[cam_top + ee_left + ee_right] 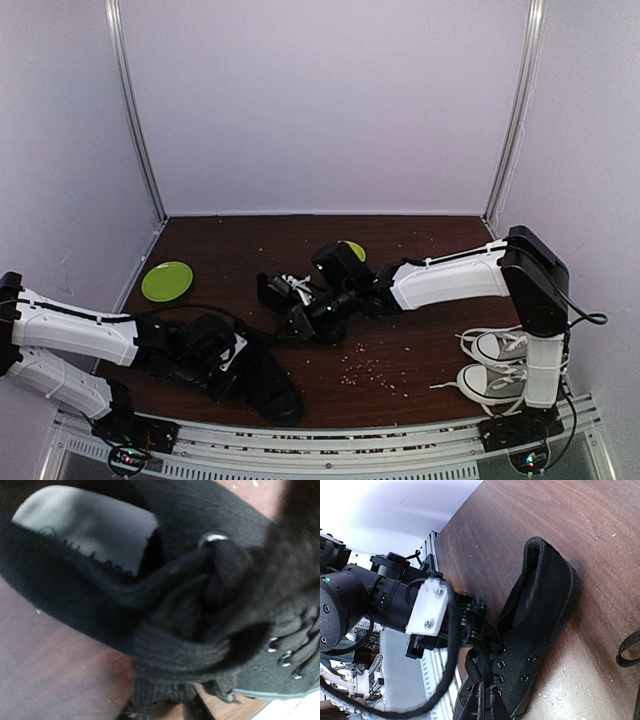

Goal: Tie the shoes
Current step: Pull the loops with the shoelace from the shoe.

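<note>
While no finished bow shows on either black shoe, the top view places the near shoe (268, 392) on the counter (420, 235) with the left hand (240, 360) at its lace end. Beyond it and to its right the right hand (303, 318), closed, hangs over a dark mass, probably the second shoe (272, 291), too indistinct to judge. Grey-and-white sneakers (495, 365) stand far to the near shoe's right, and a green plate (167, 281) lies beyond it to the left.

Left wrist view: the near shoe's collar and upper eyelets fill the frame. Its black laces (190, 575) are crossed and looped around each other over the tongue. Whether the left hand grips them cannot be told.

Right wrist view: the left hand's tip sits among the laces at the near shoe's throat.

Judged progress: partway, at lace looping on one shoe. Tightening is left there.
</note>
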